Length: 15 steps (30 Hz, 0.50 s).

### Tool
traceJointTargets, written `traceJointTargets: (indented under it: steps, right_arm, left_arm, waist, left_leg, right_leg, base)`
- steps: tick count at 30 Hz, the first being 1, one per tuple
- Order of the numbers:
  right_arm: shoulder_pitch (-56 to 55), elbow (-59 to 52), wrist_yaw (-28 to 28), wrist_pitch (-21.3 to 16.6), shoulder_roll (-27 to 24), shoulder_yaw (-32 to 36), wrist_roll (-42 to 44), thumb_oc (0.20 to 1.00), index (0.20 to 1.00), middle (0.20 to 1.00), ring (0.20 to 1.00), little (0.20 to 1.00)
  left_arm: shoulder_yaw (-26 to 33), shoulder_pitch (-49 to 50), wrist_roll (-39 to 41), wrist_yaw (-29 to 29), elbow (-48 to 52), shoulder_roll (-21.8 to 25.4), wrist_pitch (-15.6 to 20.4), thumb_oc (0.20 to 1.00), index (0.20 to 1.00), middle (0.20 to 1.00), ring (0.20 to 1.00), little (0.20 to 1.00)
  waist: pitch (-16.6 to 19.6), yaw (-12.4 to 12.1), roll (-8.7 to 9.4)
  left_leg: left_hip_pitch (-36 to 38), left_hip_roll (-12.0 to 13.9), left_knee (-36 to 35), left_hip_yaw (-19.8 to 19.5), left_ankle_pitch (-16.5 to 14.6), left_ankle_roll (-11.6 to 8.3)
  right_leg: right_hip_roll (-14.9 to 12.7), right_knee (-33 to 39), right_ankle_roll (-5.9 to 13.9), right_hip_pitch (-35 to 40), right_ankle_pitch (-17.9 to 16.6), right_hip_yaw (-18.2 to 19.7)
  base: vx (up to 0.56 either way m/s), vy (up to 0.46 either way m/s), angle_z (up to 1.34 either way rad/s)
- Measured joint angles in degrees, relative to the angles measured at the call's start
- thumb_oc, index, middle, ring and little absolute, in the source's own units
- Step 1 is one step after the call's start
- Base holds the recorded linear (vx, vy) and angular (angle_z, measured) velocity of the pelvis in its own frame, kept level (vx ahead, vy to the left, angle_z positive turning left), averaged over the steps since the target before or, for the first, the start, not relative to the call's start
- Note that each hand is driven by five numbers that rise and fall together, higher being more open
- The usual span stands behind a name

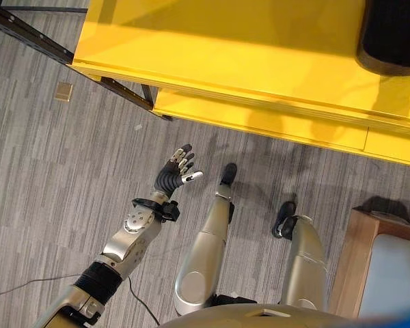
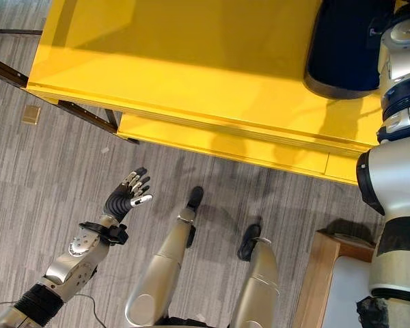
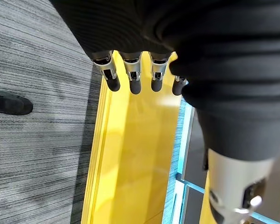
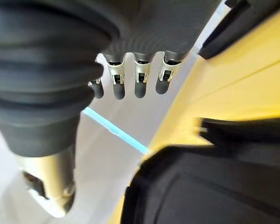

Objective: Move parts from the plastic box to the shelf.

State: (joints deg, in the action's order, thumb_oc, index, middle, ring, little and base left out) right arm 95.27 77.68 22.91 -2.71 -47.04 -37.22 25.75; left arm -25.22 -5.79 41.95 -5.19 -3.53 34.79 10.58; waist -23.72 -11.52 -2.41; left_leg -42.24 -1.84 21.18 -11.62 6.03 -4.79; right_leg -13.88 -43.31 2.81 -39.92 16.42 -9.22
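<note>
Left hand [image 1: 178, 169] hangs over the grey striped floor [image 1: 48, 157] in the left eye view, fingers straight and spread, holding nothing, short of the yellow shelf [image 1: 246, 48]. A dark rounded part [image 1: 391, 37] sits on that shelf at its far right, and a wooden-framed box [image 1: 359, 253] stands on the floor at lower right. In the right eye view the same part shows beside the right arm. Seen from the left wrist, its fingers [image 3: 134, 74] reach straight toward the shelf edge. Right wrist view: the right hand [image 4: 130, 74] has relaxed, empty fingers above the dark part [image 4: 210, 186] on yellow.
</note>
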Motion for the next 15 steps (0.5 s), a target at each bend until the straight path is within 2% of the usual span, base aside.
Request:
traceJointTargets:
  steps: [7, 10, 12, 15]
  right_arm:
    - [-0.01, -2.22, 1.18, -0.51, 1.74, 0.66, 0.63, 1.000, 1.000, 1.000, 1.000, 1.000]
    - [-2.03, -4.79, 2.03, -1.41, 2.29, 5.26, 3.21, 1.000, 1.000, 1.000, 1.000, 1.000]
    - [-3.87, -5.91, 2.38, -1.64, 4.45, 6.81, 4.54, 1.000, 1.000, 1.000, 1.000, 1.000]
    - [-13.27, -20.67, 2.86, -3.32, 6.32, 8.19, 4.73, 1.000, 1.000, 1.000, 1.000, 1.000]
  left_arm:
    - [0.15, 0.57, 0.21, 0.14, -0.11, 1.68, -0.01, 1.000, 1.000, 1.000, 1.000, 1.000]
    - [0.68, 0.76, 0.25, 0.17, -0.15, 1.74, -0.02, 1.000, 1.000, 1.000, 1.000, 1.000]
    - [0.70, 1.15, 0.26, 0.19, -0.21, 1.98, -0.02, 1.000, 1.000, 1.000, 1.000, 1.000]
    - [0.76, 3.29, 0.30, 0.27, -0.23, 1.94, -0.15, 1.000, 1.000, 1.000, 1.000, 1.000]
  waist:
    - [1.59, 1.40, 0.96]
    - [1.69, 1.83, 1.05]
    - [2.82, 2.06, 1.40]
    - [3.90, 3.03, 2.26]
  left_leg:
    - [2.37, 0.55, -0.25, 0.15, -0.39, 0.36]
    - [4.62, 0.71, -0.93, 0.23, -0.70, 0.22]
    - [6.00, 1.02, -1.63, 0.39, -0.89, 0.20]
    - [9.83, 1.97, -3.24, 1.60, -1.21, 0.52]
  right_leg:
    - [0.76, 2.81, 0.50, 3.54, -1.00, -0.22]
    - [0.98, 4.20, 0.44, 5.89, -1.09, -0.20]
    - [1.37, 5.44, 0.70, 7.23, -1.25, 0.13]
    - [2.13, 8.32, 0.46, 11.02, -2.21, 0.63]
  base:
    - [-0.02, 0.013, -0.04]
    - [0.00, 0.006, -0.02]
    - [0.01, 0.021, -0.13]
    - [0.01, 0.019, -0.19]
